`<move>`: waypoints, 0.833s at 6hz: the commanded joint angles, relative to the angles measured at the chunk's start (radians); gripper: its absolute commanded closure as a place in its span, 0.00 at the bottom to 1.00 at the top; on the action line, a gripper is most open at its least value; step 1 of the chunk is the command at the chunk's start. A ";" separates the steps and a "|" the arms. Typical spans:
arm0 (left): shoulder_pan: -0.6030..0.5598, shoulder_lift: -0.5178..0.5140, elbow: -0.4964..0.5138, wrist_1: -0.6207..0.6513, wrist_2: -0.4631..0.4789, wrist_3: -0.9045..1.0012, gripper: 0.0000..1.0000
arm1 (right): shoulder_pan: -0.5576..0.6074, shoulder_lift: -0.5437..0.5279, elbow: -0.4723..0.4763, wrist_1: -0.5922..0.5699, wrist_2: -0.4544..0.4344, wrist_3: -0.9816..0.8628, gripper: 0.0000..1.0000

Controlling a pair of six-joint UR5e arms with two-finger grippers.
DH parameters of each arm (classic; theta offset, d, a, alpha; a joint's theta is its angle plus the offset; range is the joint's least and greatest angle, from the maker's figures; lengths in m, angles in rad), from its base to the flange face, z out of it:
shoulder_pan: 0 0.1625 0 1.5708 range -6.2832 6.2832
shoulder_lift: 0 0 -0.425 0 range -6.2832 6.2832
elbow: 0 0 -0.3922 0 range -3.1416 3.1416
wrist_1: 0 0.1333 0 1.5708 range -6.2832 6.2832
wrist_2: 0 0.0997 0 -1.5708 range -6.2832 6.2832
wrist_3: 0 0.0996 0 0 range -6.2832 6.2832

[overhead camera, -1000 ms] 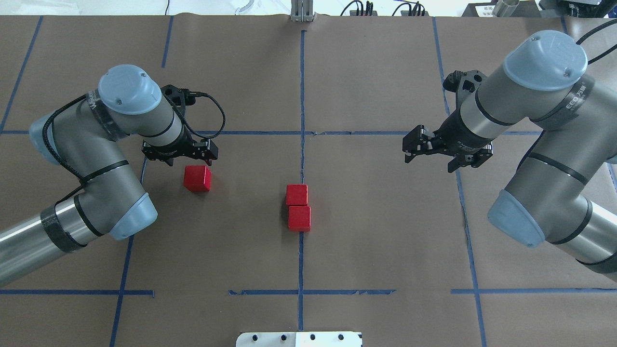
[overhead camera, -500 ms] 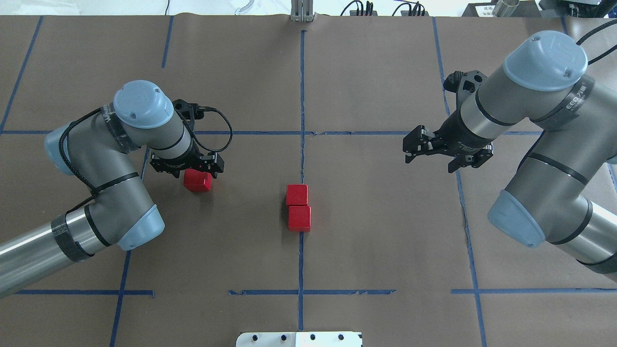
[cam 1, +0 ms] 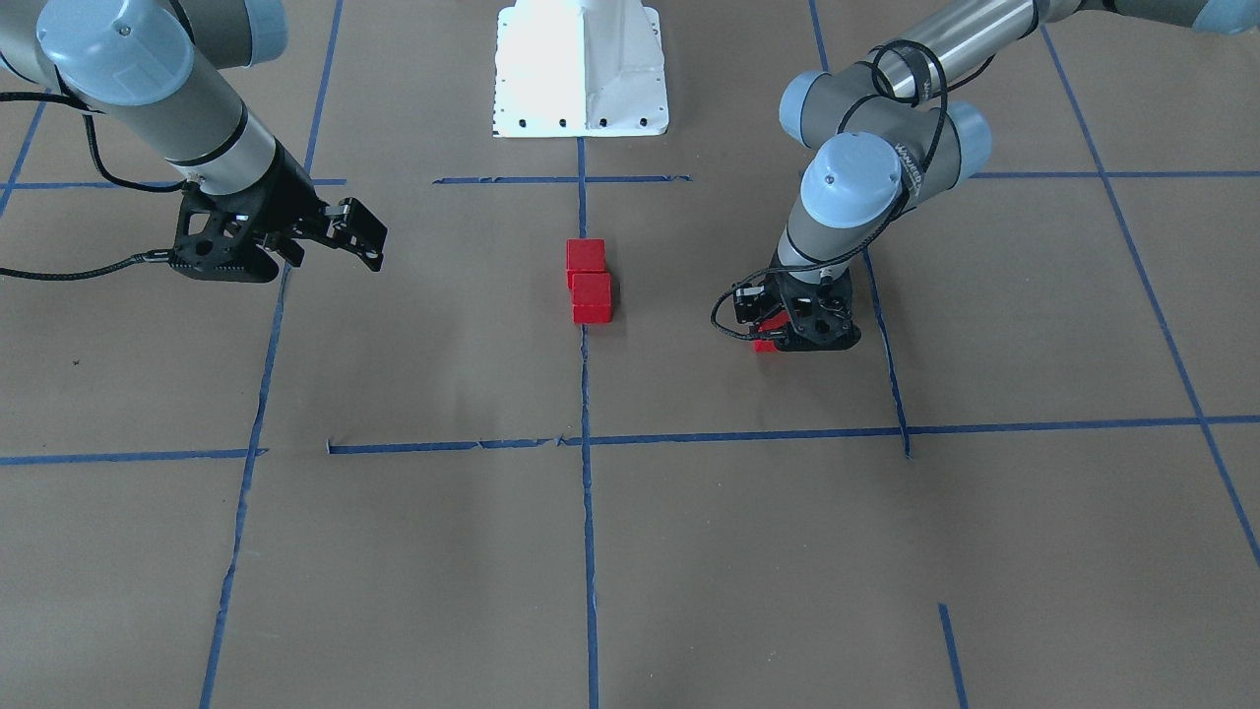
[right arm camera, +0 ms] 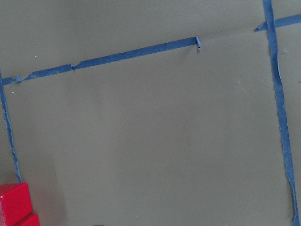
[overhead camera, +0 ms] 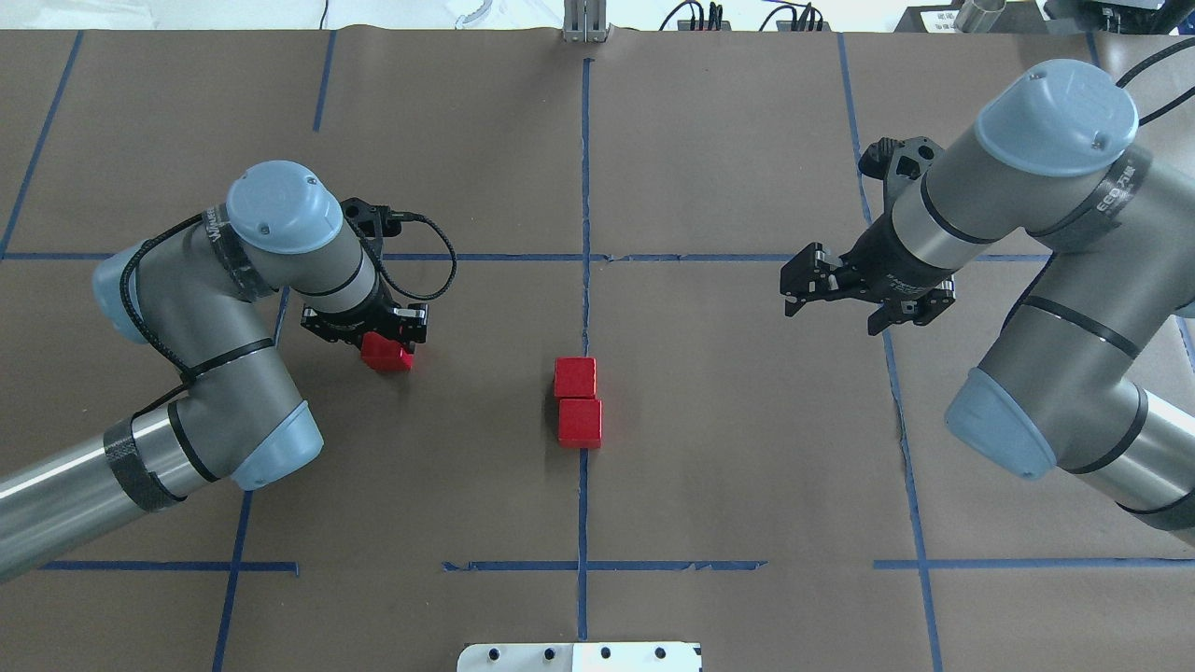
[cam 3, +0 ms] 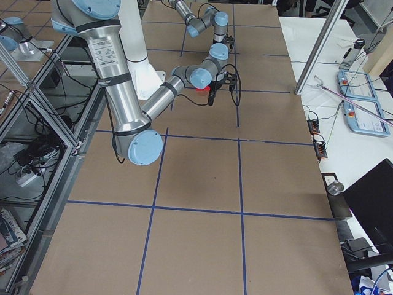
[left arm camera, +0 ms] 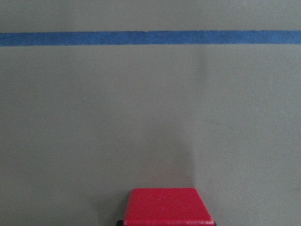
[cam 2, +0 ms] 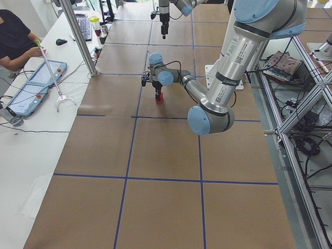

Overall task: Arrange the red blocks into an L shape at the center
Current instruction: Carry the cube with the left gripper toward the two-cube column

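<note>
Red blocks (overhead camera: 575, 378): two touching along the centre tape (overhead camera: 585, 187), third (overhead camera: 389, 357) at left fingers (overhead camera: 417, 325), grip unclear; right fingers (cam 1: 362, 219) spread.

Left claw (overhead camera: 381, 342) low, right claw (overhead camera: 790, 293) high, spread.

Far cube (overhead camera: 575, 377) and near cube (overhead camera: 580, 422) at table (overhead camera: 747, 467) centre, on lengthwise tape line (overhead camera: 585, 168), touching, one behind other; near cube offset slightly toward robot's right. Third cube (overhead camera: 388, 356) well apart on robot's left, about level with far cube. Left gripper (overhead camera: 381, 343) down directly over third cube. Crosswise tape line (overhead camera: 709, 257) beyond all three cubes. Right gripper (overhead camera: 792, 287) above table, well apart on pair's right, just robot-side of crosswise line. Base plate (overhead camera: 579, 656) at near edge, in line with lengthwise tape.
</note>
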 commanded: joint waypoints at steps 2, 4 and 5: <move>0.004 -0.084 -0.037 0.011 0.061 -0.452 1.00 | 0.000 0.002 0.002 0.000 0.010 0.003 0.00; 0.042 -0.115 -0.049 0.089 0.094 -0.871 1.00 | 0.000 0.000 0.000 0.000 0.013 0.000 0.00; 0.045 -0.116 -0.063 0.097 0.094 -1.055 1.00 | 0.000 0.002 0.000 0.000 0.019 0.000 0.00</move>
